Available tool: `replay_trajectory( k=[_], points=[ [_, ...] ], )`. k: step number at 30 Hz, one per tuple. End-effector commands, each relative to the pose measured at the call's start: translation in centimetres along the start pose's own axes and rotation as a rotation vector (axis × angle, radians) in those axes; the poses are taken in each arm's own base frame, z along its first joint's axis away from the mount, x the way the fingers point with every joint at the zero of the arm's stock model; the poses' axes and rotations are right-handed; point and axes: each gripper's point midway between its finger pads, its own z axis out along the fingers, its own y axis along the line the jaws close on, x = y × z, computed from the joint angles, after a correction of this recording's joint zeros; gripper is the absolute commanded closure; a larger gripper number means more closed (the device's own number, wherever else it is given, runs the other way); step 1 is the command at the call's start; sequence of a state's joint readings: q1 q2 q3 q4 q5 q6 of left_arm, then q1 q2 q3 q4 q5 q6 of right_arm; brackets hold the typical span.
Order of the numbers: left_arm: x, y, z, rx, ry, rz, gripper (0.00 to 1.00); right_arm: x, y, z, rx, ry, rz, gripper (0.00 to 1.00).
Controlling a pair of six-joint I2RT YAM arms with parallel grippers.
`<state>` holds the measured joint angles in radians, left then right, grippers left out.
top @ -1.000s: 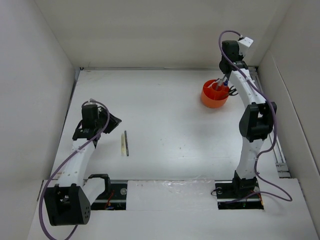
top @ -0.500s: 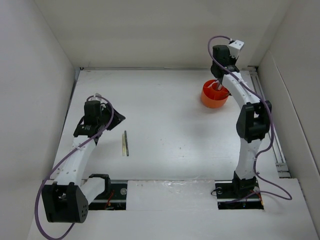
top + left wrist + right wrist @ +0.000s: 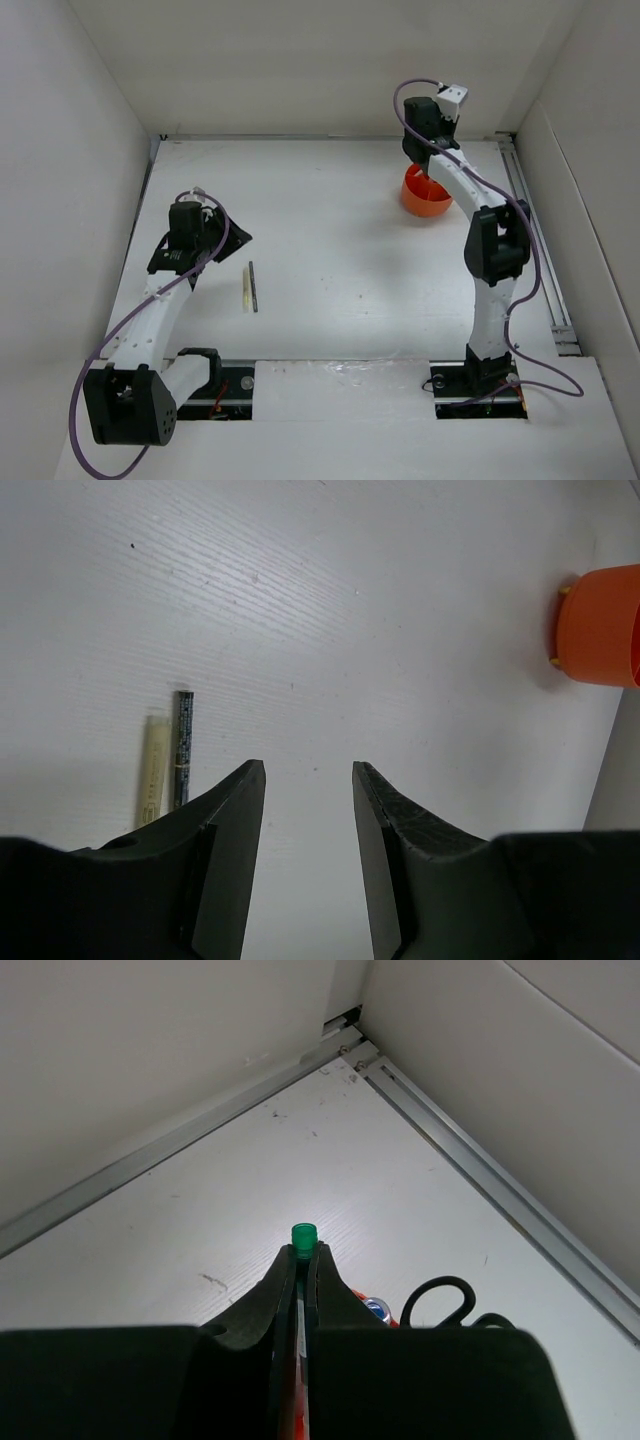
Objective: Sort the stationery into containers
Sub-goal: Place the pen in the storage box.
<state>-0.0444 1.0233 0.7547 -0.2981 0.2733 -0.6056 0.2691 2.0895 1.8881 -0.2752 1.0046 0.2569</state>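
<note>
Because the stick [image 3: 153,780] and the dark pen [image 3: 181,745] are so thin, I think they are very light and stiff. They look smooth, so they could roll or slip away. The best place to pinch one is across its middle, so it does not tip. The two lie side by side, so close that I cannot tell if they touch. A pinch on one may bump the other.

The stick is pale yellow and short. The pen next to it is dark and skinny, and it reaches a bit farther. Both lie flat on the table [image 3: 330,250], close to its left edge and nearer the front than the back.

The left gripper [image 3: 306,770] hangs just beside them. Its jaws are a little way apart, with nothing between them.

The cup [image 3: 415,200] is round and bright orange. It sits near the far right corner of the table. Black scissors [image 3: 440,1300] poke out of it, loops up.

The right gripper [image 3: 302,1255] is over the cup. Its jaws are pressed tight on a thin pen with a green tip [image 3: 303,1232].
</note>
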Motion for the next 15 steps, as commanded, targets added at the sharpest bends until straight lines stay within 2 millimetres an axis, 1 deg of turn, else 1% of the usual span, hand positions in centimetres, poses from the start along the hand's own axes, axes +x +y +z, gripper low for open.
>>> replay_trajectory(
  k=[1, 3, 4, 5, 7, 8, 9, 10, 11, 12, 15],
  points=[
    [-0.4, -0.6, -0.3, 0.02, -0.009, 0.025, 0.63, -0.3, 0.7, -0.8, 0.027, -0.039, 0.013, 1.0],
    [-0.4, -0.6, -0.3, 0.02, -0.009, 0.025, 0.63, -0.3, 0.5, -0.8, 0.039, -0.042, 0.013, 1.0],
    [-0.5, -0.7, -0.5, 0.026, -0.016, 0.027, 0.63, -0.3, 0.9, -1.2, 0.028, -0.043, 0.011, 1.0],
    [-0.2, -0.5, -0.4, 0.02, -0.009, 0.025, 0.62, -0.3, 0.7, -1.2, 0.037, -0.045, 0.011, 0.95],
    [-0.2, -0.5, -0.4, 0.02, -0.009, 0.025, 0.62, -0.3, 0.7, -1.2, 0.037, -0.046, 0.011, 0.9],
    [-0.3, -0.6, -0.6, 0.026, -0.016, 0.018, 0.62, -0.4, 0.9, -1.7, 0.028, -0.047, 0.009, 0.83],
    [-0.3, -0.6, -0.6, 0.026, -0.016, 0.018, 0.62, -0.4, 0.9, -1.7, 0.028, -0.047, 0.009, 0.79],
    [0.0, -0.4, -0.5, 0.02, -0.009, 0.016, 0.6, -0.9, 0.6, -2.0, 0.026, -0.052, 0.02, 0.75],
    [-0.2, -0.5, -0.4, 0.026, -0.016, 0.018, 0.6, -1.1, 0.4, -2.1, 0.026, -0.053, 0.021, 0.72],
    [-0.2, -0.5, -0.4, 0.026, -0.016, 0.009, 0.59, -1.0, 0.8, -2.5, 0.016, -0.054, 0.019, 0.65],
    [-0.3, -0.8, -0.4, 0.038, -0.017, 0.011, 0.59, -1.5, 0.5, -2.7, 0.023, -0.062, 0.028, 0.64]
  ],
)
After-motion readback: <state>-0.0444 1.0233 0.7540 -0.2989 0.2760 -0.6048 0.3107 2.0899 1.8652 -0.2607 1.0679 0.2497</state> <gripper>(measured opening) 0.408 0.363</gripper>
